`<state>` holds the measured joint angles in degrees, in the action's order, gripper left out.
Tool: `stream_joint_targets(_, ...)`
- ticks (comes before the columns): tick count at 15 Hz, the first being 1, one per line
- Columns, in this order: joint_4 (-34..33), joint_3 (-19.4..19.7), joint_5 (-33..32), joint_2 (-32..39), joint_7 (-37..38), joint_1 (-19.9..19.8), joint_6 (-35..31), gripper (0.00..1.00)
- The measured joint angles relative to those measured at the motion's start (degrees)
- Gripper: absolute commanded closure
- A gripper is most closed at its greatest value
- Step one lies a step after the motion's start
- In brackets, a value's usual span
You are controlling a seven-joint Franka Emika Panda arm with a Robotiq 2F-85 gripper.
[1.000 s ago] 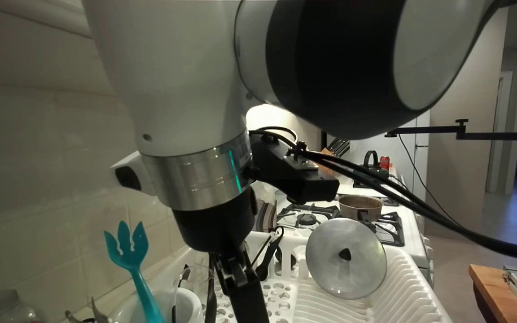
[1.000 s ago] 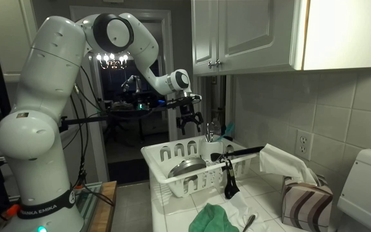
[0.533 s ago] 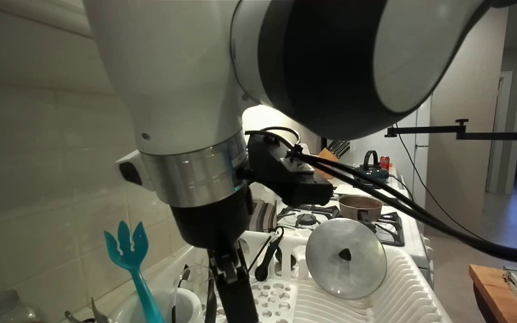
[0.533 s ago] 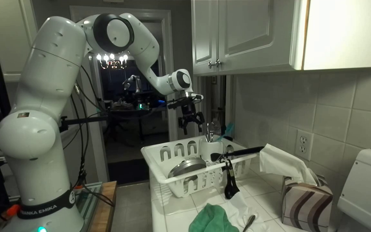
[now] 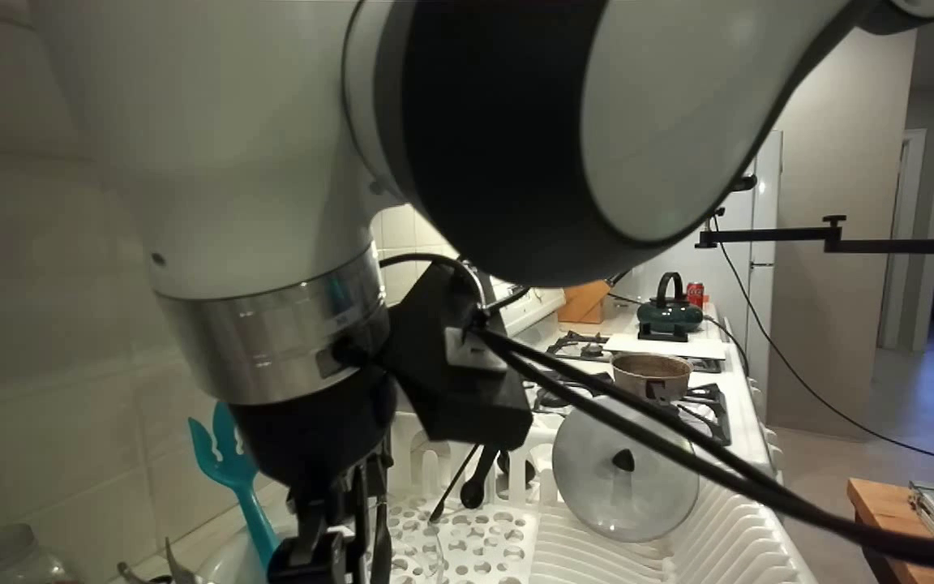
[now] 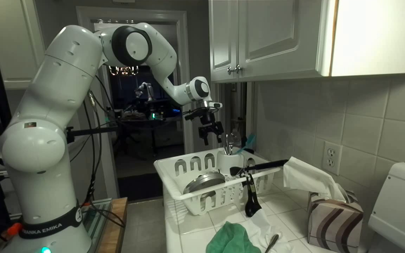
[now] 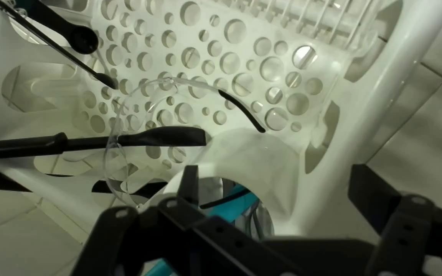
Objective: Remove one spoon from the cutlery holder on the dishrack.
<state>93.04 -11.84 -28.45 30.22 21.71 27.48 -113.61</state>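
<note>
The cutlery holder (image 6: 230,163), a pale cup, stands in the far corner of the whitish dishrack (image 6: 169,175). Metal handles (image 6: 227,144) and a teal fork-shaped utensil (image 6: 249,141) stick up from it. My gripper (image 6: 213,140) is open and empty, above the rack and just beside the handles. In the wrist view the fingers (image 7: 274,174) are wide apart. One finger overlaps the holder's opening, and the other is beyond the rack's rim (image 7: 390,73). The holder's wall (image 7: 255,165) shows between them. Metal pieces (image 7: 265,220) show inside, partly hidden by the gripper; I cannot tell which are spoons.
A round pot lid (image 5: 625,478) leans in the rack. A black-handled utensil (image 6: 267,165) and black measuring spoons (image 6: 252,200) are at the rack's edge. Clear eyewear (image 7: 119,153) lies beside the holder. The tiled wall (image 6: 294,116) and cabinet (image 6: 265,45) are close by.
My gripper has moved slightly towards the handles and the wrist has turned a little. The arm has shifted left in an exterior view. The holder and rack have not moved.
</note>
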Motion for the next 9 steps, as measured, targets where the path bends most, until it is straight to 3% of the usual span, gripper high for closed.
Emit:
stream_joint_targets(5, -4.7, 2.7, 0.0, 4.1, 5.9, 2.9, -0.2, 0.0)
stream_joint_targets(9, -8.6, 4.8, 0.0, 6.4, 9.0, 3.8, -0.3, 0.06)
